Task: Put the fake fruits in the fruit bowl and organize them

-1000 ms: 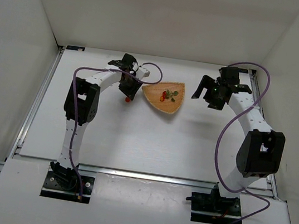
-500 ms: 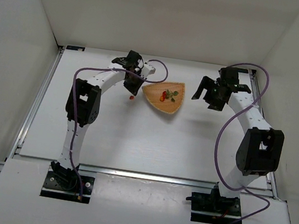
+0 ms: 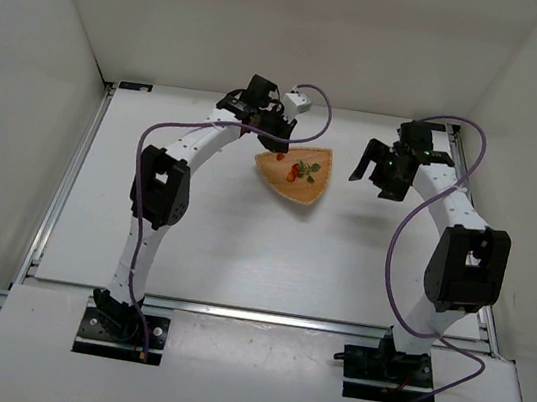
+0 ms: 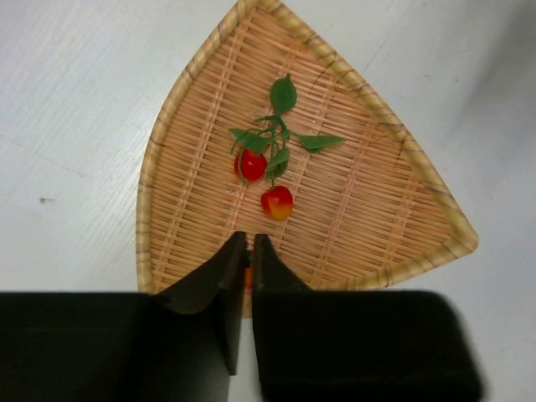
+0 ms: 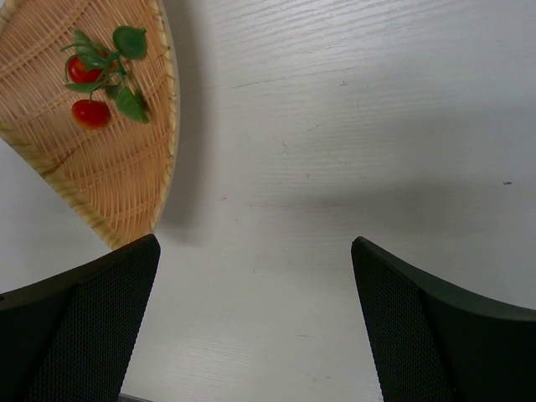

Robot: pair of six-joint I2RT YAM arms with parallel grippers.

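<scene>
The orange-tan wicker fruit bowl [image 3: 310, 195] lies at the back middle of the table. The red berry cluster with green leaves [image 3: 300, 170] lies inside it, and shows in the left wrist view [image 4: 268, 167] and the right wrist view [image 5: 100, 84]. My left gripper [image 3: 279, 145] hangs over the bowl's left rim [image 4: 159, 167]. Its jaws [image 4: 244, 243] are shut on the red cherry [image 4: 246, 276], of which only a sliver shows between the fingers. My right gripper [image 3: 378, 177] is open and empty to the right of the bowl [image 5: 109, 184], above bare table [image 5: 255, 327].
White walls close in the table on the left, back and right. A metal rail [image 3: 252, 313] runs across the table just behind the arm bases. Purple cables loop off both arms.
My left gripper has carried the cherry from the table left of the bowl rightward and back, to above the bowl's left rim. The right gripper has shifted only slightly.
</scene>
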